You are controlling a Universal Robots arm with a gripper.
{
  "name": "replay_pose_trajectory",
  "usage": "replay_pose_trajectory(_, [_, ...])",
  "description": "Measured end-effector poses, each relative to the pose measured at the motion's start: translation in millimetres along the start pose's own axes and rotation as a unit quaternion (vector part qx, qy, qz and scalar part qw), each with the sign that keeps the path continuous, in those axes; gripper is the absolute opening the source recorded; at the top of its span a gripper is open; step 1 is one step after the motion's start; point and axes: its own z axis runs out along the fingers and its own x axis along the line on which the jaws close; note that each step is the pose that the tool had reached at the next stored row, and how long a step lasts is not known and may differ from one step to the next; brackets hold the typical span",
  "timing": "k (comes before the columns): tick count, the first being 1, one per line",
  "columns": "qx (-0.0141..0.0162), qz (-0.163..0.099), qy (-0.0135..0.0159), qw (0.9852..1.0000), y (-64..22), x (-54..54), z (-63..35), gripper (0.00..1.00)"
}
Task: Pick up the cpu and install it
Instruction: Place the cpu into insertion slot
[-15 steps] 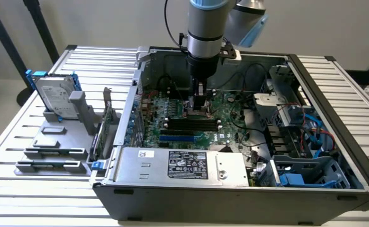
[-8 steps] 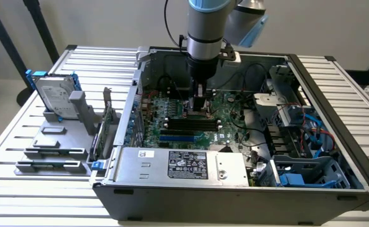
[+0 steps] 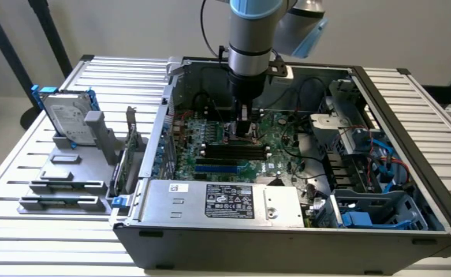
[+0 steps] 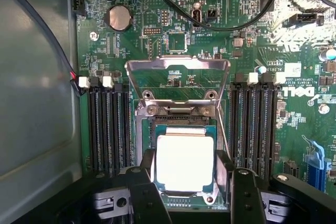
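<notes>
The cpu (image 4: 184, 162), a small square chip with a bright silver top, lies flat over the open socket on the green motherboard (image 4: 131, 40). My gripper (image 4: 186, 165) straddles it, and its two black fingers (image 4: 147, 162) press against the chip's opposite edges. The socket's metal load plate (image 4: 177, 77) stands flipped up just beyond the chip. In the exterior view the arm reaches straight down into the open computer case (image 3: 287, 236), with the gripper (image 3: 245, 134) low over the middle of the board.
Black memory slots (image 4: 107, 124) flank the socket on both sides, and black cables (image 4: 210, 19) loop over the board. A power supply (image 3: 221, 202) fills the case front. Outside, on the exterior view's left, stand a hard drive (image 3: 67, 118) and grey holder blocks (image 3: 63, 190).
</notes>
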Motion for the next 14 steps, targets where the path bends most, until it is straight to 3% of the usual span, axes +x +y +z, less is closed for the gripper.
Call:
replay_pose_trajectory(8, [-0.0001,-0.001,-0.0031,1.0000,-0.3,0.8,2.6,0.55])
replay_pose_trajectory(14, [-0.0003,-0.001,-0.0108,0.9999,-0.4,4.7,6.1,0.55])
